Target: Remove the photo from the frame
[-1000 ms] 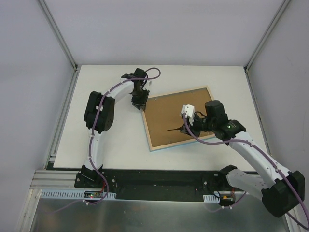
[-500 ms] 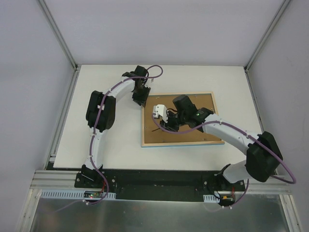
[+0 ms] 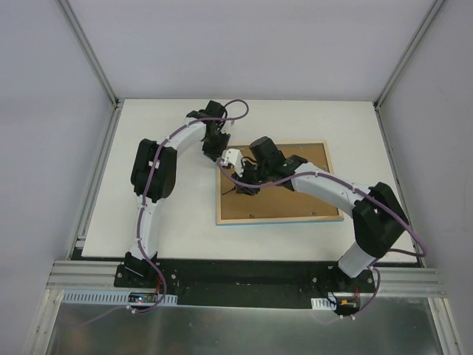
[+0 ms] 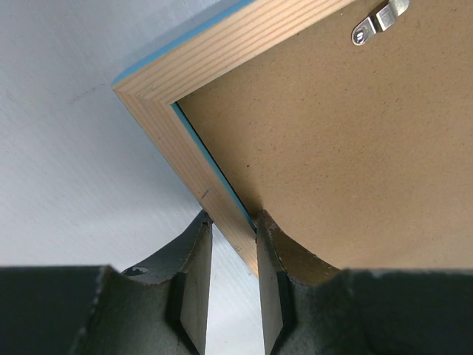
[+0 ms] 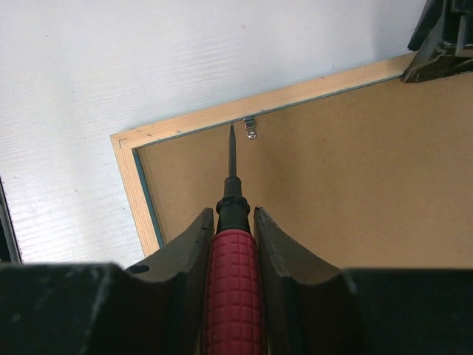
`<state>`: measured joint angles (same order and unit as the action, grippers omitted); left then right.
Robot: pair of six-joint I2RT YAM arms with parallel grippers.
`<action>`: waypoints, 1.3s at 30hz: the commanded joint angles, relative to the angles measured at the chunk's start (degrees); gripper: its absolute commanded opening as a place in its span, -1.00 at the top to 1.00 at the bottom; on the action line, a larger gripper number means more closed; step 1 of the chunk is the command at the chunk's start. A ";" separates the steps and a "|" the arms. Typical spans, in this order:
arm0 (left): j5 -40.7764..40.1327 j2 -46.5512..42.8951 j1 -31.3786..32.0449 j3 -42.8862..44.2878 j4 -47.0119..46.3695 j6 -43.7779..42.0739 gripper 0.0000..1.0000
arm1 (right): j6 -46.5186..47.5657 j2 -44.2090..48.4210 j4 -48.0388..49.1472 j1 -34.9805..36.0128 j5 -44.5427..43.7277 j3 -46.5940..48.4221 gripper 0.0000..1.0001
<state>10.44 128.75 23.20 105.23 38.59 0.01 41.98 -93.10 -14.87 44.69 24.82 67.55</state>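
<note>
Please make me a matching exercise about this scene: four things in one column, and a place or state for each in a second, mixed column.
1. frame
2. backing board
3. screwdriver
4. metal clip

A. held in the right gripper
B. brown, fills the frame's back
C. silver, just ahead of the tool tip
D. its wooden rail pinched by the left gripper

Pairs: 1-D, 2-B, 3-A, 4-C

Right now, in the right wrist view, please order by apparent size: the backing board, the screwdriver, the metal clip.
Largest: backing board.
Then screwdriver, though nearness to the camera enlarges it.
Smallest: metal clip.
</note>
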 commanded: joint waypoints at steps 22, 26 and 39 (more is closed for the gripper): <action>3.54 -3.42 0.88 -3.36 0.17 -0.27 0.56 | -3.83 -4.99 4.33 0.58 -3.11 1.27 0.98; 3.45 -3.59 0.88 -3.45 0.17 -0.27 0.56 | -4.27 -4.90 5.64 0.58 -3.99 0.74 0.98; 3.10 -3.68 0.88 -3.89 0.00 -0.19 0.56 | -4.36 -4.46 7.32 0.49 -8.21 -0.05 0.98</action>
<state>11.77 127.35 23.20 102.78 36.25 0.71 37.65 -98.54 -10.50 45.32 19.97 67.68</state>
